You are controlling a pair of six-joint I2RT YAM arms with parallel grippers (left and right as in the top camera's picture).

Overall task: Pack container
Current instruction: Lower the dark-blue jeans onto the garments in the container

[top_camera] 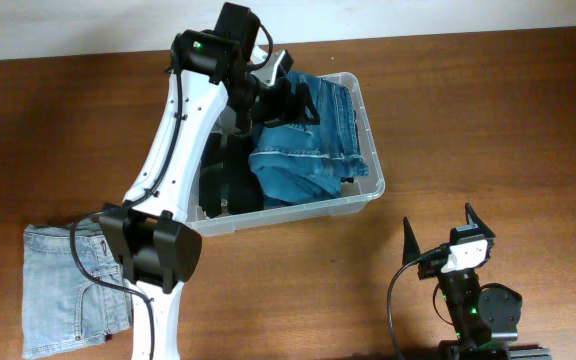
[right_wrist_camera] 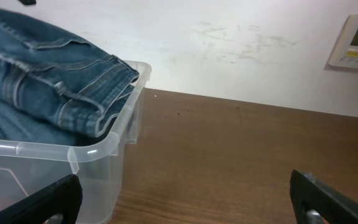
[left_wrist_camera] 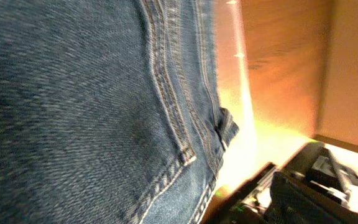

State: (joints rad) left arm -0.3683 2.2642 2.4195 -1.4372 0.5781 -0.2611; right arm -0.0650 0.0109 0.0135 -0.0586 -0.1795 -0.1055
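Observation:
The container [top_camera: 372, 188] is a clear plastic bin in the middle of the table. A folded pair of dark blue jeans [top_camera: 313, 150] lies in its right half, with a black garment [top_camera: 224, 182] in its left half. My left gripper [top_camera: 286, 100] is at the jeans' far end, gripping the denim. The left wrist view is mostly filled with the jeans' denim [left_wrist_camera: 92, 93], and a dark gripper finger shows at its lower right. My right gripper [top_camera: 440, 232] stands open above the table, in front of and to the right of the container [right_wrist_camera: 104, 146], with nothing between its fingers.
A light blue denim garment [top_camera: 68, 285] lies flat at the table's front left, partly under the left arm's base. The left arm arches over the bin's left side. Bare wood [right_wrist_camera: 241, 155] lies right of the bin. A white wall panel [right_wrist_camera: 356, 40] hangs behind.

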